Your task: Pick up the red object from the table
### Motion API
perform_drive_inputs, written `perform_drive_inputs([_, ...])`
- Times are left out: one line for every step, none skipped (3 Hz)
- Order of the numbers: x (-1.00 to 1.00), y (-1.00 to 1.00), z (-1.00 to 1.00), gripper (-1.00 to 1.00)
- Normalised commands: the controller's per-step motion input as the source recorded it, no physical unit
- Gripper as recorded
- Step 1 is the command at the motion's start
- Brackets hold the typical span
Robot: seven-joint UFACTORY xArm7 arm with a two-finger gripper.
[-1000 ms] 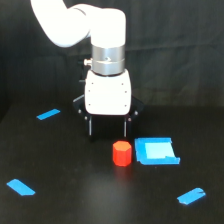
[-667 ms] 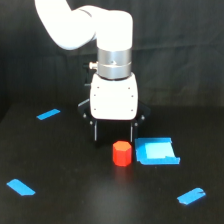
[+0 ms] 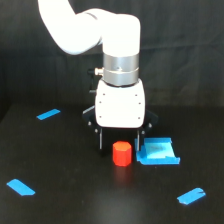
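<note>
- The red object (image 3: 121, 153) sits on the black table (image 3: 75, 200), roughly mid-table and a bit toward the exterior view's right. Short stubby block; it's faceted, not round.
- The gripper (image 3: 121, 140) hangs right over and behind it. Its two dark fingers (image 3: 101, 140) come down on either side of the block, spread wider than the block, so the jaws are open. The fingertips are black on a black table, so I can't tell if they touch the surface or the block.
- The block's upper back edge sits right under the white gripper body (image 3: 120, 104); I can't say if anything is hidden behind it.
- A blue square piece (image 3: 157, 152) lies just beside the red object on the exterior view's right. The right-hand finger stands between the two, and its tip overlaps the blue piece's edge, so that contact is unclear.
- Three blue tape strips: one toward the far left (image 3: 48, 114), one near the front left (image 3: 20, 187), one near the front right (image 3: 191, 195).
- The white arm (image 3: 80, 27) runs out of the top of the frame, so its base isn't visible.
</note>
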Motion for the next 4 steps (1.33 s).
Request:
perform_drive_inputs([-0.09,-0.25,-0.07,-0.17])
perform_drive_inputs([0.02,0.02,-0.04,-0.98])
perform_drive_inputs([0.11,-0.05,-0.06,-0.97])
perform_drive_inputs([0.07,-0.13,-0.14,-1.00])
